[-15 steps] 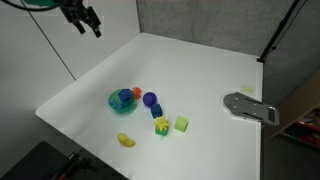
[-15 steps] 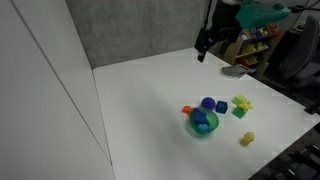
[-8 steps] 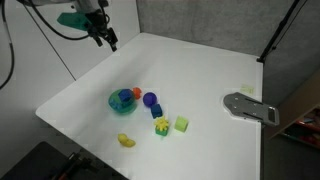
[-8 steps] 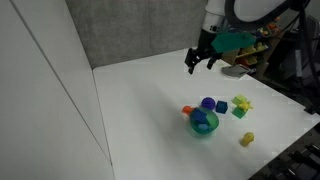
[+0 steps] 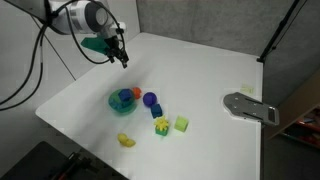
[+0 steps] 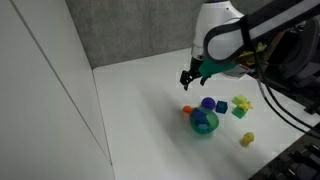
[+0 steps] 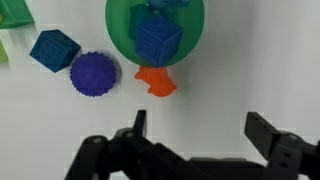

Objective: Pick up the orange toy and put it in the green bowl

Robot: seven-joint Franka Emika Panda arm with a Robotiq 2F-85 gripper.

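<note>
On a white tabletop, the gripper hangs, jaws spread wide, short of the orange toy lying just outside the green bowl; a clean grab likely means centring over the toy and closing clear of the rim.

green bowl, purple ball beside orange toy, other toys elsewhere
</note>
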